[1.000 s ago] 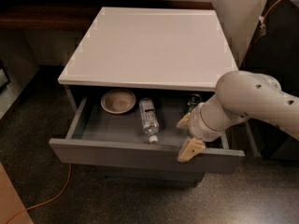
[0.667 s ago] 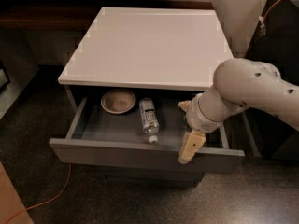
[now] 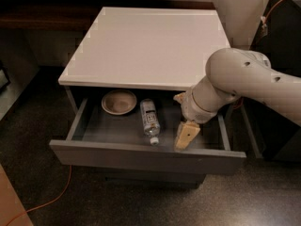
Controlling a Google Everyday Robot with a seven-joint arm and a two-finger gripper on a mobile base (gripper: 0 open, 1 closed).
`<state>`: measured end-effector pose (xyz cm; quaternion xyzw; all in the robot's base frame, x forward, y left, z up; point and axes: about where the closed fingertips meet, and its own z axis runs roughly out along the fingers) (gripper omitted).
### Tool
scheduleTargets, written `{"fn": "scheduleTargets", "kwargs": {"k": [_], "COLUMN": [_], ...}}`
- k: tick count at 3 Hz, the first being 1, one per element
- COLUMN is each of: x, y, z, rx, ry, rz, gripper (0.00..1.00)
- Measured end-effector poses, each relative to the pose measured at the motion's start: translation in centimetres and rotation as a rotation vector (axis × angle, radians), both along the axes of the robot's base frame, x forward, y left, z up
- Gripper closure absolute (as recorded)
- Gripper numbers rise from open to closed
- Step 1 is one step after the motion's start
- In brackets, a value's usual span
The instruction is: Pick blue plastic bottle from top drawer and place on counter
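The top drawer (image 3: 141, 155) is pulled out under the white counter (image 3: 148, 44). The blue plastic bottle (image 3: 149, 118) lies on its side in the middle of the drawer, with its white cap toward the drawer front. My gripper (image 3: 183, 117) hangs inside the drawer just right of the bottle and does not touch it. Its beige fingers (image 3: 186, 134) are spread, and it is open and empty. My white arm covers the right part of the drawer.
A beige bowl (image 3: 119, 101) sits in the drawer left of the bottle. A dark wooden shelf (image 3: 42, 13) runs behind the cabinet at the left. An orange cable (image 3: 44, 204) lies on the dark floor at the front left.
My gripper has moved left and a little farther back inside the drawer, closer to the bottle. The bottle and the bowl have not moved.
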<state>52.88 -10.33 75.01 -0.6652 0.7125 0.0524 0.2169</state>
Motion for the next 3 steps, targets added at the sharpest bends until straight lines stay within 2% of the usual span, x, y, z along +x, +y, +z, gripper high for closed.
{"fn": "scheduleTargets", "kwargs": {"k": [2,3], "x": [2.7,3.3], "y": [-0.7,-1.2], "z": [-2.1,-5.8], "rx": [0.017,0.003], "ry": [0.016,0.069], "rz": [-0.023,-0.034], "gripper": [0.57,0.89]}}
